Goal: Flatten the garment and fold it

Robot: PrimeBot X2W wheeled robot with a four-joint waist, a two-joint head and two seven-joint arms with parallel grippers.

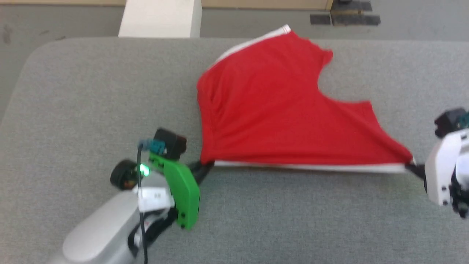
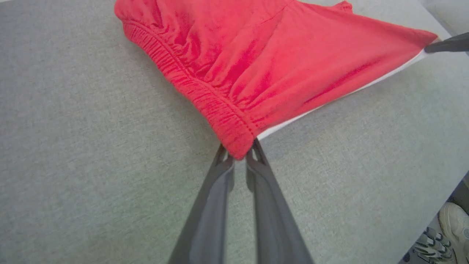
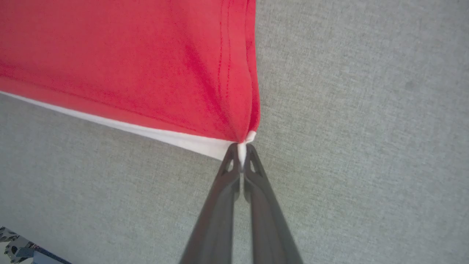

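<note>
"Grey cloth table (image 1: 73, 91) under everything, and your red shorts (image 1: 271, 110) lie across its far middle, with the near edge drawn into a straight line. Where do you put yourself in the job?"

"Flattening, I'd say. Nothing is folded yet."

"Agreed. Your left gripper (image 2: 240, 154) is clamped on the end of the gathered waistband (image 2: 190, 88). Your right gripper (image 3: 242, 150) is pinched tight on a leg-hem corner, right where the white trim (image 3: 146, 132) ends. The edge between them is taut."

"And the far part?"

"Slack. The other leg lies toward the far side of the table, and creases fan out from your left pinch. I'd judge the next move calls for equal tension in both arms while you lower the stretched edge onto the table, perhaps dragging toward yourself so the far half smooths out. Let go only once it lies flat, then fold."

"Risk?"

"Thin fabric. That small pinch on the right corner may slip if you pull harder."
</note>
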